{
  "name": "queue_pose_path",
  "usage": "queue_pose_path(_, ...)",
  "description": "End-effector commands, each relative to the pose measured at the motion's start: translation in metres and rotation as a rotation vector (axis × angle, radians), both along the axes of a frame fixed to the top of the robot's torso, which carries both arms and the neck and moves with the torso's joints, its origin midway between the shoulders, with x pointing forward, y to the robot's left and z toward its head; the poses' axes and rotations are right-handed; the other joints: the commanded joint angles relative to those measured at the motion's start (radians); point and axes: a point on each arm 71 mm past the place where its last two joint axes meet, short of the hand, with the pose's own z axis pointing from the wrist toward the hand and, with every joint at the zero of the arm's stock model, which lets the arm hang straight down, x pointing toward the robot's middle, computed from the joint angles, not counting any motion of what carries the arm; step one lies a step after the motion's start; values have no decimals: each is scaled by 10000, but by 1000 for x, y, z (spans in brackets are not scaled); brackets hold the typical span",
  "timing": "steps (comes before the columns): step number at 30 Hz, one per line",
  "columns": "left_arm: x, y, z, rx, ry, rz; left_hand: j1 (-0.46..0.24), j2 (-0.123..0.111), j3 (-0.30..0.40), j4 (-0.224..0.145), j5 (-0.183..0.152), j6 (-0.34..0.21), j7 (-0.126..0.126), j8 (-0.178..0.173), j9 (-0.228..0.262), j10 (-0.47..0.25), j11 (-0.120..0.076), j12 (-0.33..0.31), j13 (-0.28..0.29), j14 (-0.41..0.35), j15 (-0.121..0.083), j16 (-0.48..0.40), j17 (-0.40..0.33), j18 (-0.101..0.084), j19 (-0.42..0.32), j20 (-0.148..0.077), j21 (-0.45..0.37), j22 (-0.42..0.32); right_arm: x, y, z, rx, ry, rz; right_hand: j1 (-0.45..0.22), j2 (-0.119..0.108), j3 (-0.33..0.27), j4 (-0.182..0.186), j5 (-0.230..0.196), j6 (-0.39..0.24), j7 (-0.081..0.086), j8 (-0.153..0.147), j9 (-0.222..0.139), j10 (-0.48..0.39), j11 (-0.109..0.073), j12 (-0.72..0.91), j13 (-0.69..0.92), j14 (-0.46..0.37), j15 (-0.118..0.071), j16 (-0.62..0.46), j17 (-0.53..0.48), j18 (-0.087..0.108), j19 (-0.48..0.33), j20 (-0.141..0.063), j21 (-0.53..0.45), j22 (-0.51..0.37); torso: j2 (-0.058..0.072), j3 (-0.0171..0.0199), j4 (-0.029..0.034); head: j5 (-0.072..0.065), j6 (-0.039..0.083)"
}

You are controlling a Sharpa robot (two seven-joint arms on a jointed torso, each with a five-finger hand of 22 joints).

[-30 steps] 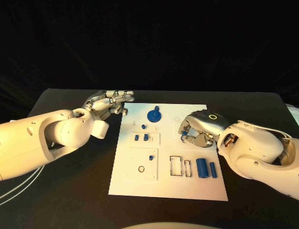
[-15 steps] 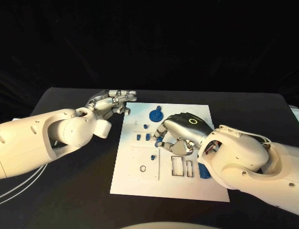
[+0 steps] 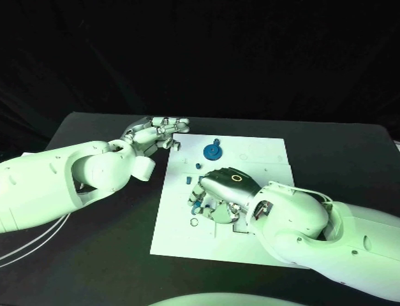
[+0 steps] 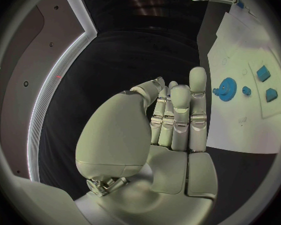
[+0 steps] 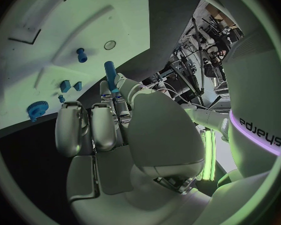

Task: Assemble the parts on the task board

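Note:
The white task board [image 3: 255, 150] lies in the middle of the black table. A blue gear [image 3: 212, 151] sits near its far edge, with small blue pieces [image 3: 189, 180] left of the middle. My right hand [image 3: 220, 190] hovers over the board's middle. In the right wrist view this hand [image 5: 109, 130] pinches a blue peg [image 5: 110, 76] between thumb and fingers, above the board [image 5: 65, 15]. My left hand [image 3: 154, 134] is at the board's far left corner and holds nothing; in its wrist view the fingers [image 4: 178, 110] stand side by side.
In the right wrist view a short blue peg [image 5: 82, 55] stands on the board beside a round hole [image 5: 110, 45], with rectangular slots [image 5: 28, 35] farther off. Black table [image 3: 99, 255] surrounds the board. My right arm covers the board's near right part.
My right hand has swung from the board's right side leftward to its middle. The left hand has stayed about where it was.

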Motion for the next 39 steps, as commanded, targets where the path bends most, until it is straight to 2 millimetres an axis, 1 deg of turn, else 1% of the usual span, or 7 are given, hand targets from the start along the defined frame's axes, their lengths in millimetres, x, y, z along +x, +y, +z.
queue_pose_path(1,0,-4,1,-93,-90,-177,-5,105,-34,-54,3,-65,16,45,-10,-65,18,30,-6,-96,-4,-59,-25,72,-9,-18,-50,-19,-2,3,-8,-314,346,410,161,100,225,-180,42,6,79,-41,13,444,-365,-55,14,302,31,22,2,-89,10,-5,38,64,-5,8,6,19,-28)
queue_pose_path(10,0,-4,1,-94,-88,-180,-5,105,-34,-54,3,-65,16,45,-10,-65,18,30,-6,-96,-4,-59,-25,72,-9,-18,-50,-19,1,3,-19,-562,612,429,159,101,249,-201,57,-8,86,-56,14,432,-357,-78,14,303,39,26,4,-89,10,3,42,69,-1,20,0,69,-58)
queue_pose_path(13,0,-4,1,-91,-87,-174,-5,105,-34,-54,3,-65,16,45,-10,-65,18,30,-6,-96,-4,-59,-25,72,-9,-18,-50,-19,1,4,-22,-638,687,446,158,102,254,-204,59,-9,88,-59,15,432,-356,-82,15,302,41,25,1,-90,12,4,44,72,-3,20,-2,73,-62)
queue_pose_path(23,0,-3,1,-87,-81,-173,-5,105,-34,-54,3,-65,16,45,-10,-65,18,30,-6,-96,-4,-59,-25,72,-9,-18,-50,-19,0,5,-26,-735,844,511,157,106,261,-209,63,-9,90,-60,16,435,-355,-84,16,301,42,19,-9,-88,6,6,39,65,-7,13,4,111,-111)
queue_pose_path(34,0,-3,1,-92,-77,-189,-5,105,-34,-54,3,-65,16,45,-10,-65,18,30,-6,-96,-4,-59,-25,72,-9,-18,-50,-19,0,7,-30,-952,931,513,156,109,273,-220,69,-9,93,-64,18,439,-353,-90,19,298,45,12,-22,-82,-10,10,25,46,-7,15,1,115,-120)
queue_pose_path(37,0,-3,1,-91,-77,-188,-5,105,-34,-54,3,-65,16,45,-10,-65,18,30,-6,-96,-4,-59,-25,72,-9,-18,-50,-19,0,7,-31,-1095,920,474,80,71,271,-220,72,-79,125,-117,8,368,-319,-155,10,287,72,-13,-65,-69,-56,29,-14,-5,-6,12,-1,115,-123)
queue_pose_path(39,0,-3,1,-89,-76,-185,-5,105,-34,-54,3,-65,16,45,-10,-65,18,30,-6,-96,-4,-59,-25,72,-9,-18,-50,-19,1,7,-33,-1237,946,431,-137,-50,232,-154,159,-381,238,-300,-58,52,-204,-336,-48,253,169,-89,-182,-43,-162,87,-111,-125,-6,12,-1,115,-123)
